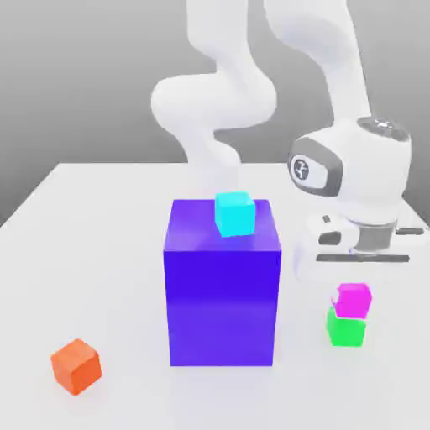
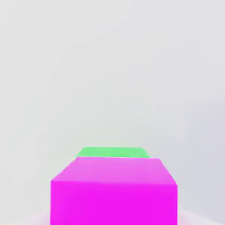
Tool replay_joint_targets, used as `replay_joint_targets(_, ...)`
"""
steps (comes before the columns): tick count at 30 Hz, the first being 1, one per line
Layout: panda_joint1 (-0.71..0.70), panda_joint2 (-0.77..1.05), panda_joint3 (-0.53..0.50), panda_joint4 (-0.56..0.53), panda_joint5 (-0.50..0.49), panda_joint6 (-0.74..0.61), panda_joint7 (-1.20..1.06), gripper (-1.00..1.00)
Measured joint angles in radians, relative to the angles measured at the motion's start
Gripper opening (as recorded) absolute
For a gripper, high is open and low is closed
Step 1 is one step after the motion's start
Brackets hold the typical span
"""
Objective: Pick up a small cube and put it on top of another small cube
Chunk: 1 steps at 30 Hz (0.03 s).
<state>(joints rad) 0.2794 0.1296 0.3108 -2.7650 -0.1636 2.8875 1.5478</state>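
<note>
The white tool (image 1: 353,284) of the robot arm (image 1: 214,99) points down above the table (image 1: 109,218), on the exterior view's right. Whether it is open, closed or gripping anything, I cannot tell: its pale lower part blends into the pale background.

Directly below the body of the tool is the small magenta-pink cube (image 1: 353,301). It sits upright on top of the small bright green cube (image 1: 346,327), and the two look to be touching, though the join is hard to judge with certainty. The magenta cube is set slightly toward the exterior view's right of the green one, so the stack is not perfectly even. The green cube rests on the table. In the hand view, the magenta cube is close to the camera, with a strip of the green cube's upper face visible past its edge.

Farther out from the tool, toward the exterior view's left, a big blue-purple block (image 1: 222,305) stands upright on the table, apart from the stack. A small cyan cube (image 1: 235,214) rests on its top.

Farthest from the tool, past the block toward the exterior view's left, a small orange cube (image 1: 76,366) lies on the table, well apart from everything else and turned so that one corner faces the exterior camera.
</note>
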Motion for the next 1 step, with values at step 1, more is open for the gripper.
replay_joint_targets(1, 0.0, 0.0, 0.0, 0.0, 0.0, 0.0, 0.0, 1.0)
